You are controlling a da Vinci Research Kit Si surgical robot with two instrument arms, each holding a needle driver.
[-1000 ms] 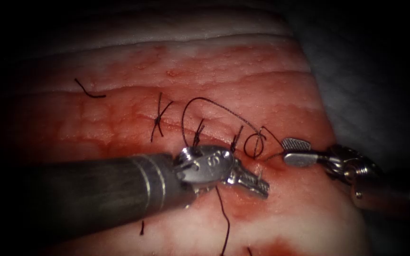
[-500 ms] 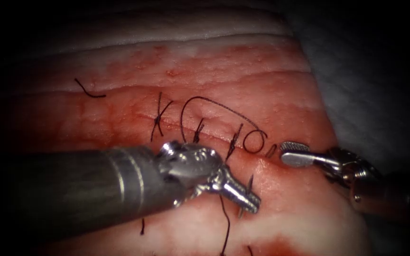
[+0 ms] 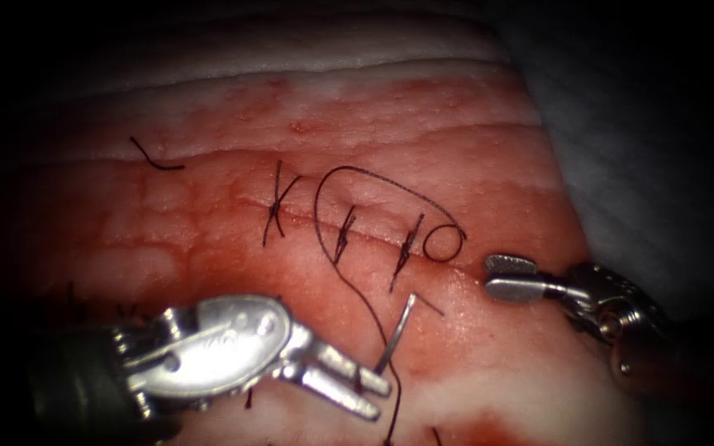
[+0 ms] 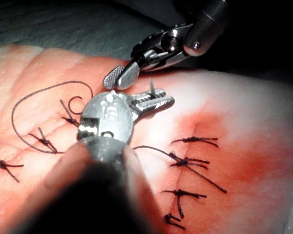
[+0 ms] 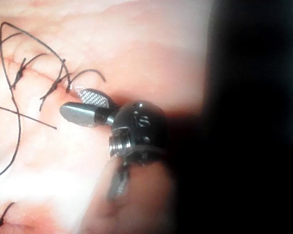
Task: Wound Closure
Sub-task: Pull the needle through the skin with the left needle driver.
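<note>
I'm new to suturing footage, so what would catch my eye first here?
The left gripper, below the cut, is shut on the needle, which stands free of the tissue. Dark thread loops over the knotted stitches along the cut. The right gripper waits open and empty at the cut's right end.

Left tool holding the curved needle clear of the tissue, right tool empty at the cut's right end.

The silver left needle driver has its two jaws clamped on the thin curved steel needle near its lower end; the needle rises free above the pink pork-belly tissue, in front of the cut. Dark braided thread loops over the knotted dark stitches along the narrow sutured cut and trails down past the jaws. The silver right needle driver sits parted, holding nothing, beside the cut's right end.
</note>
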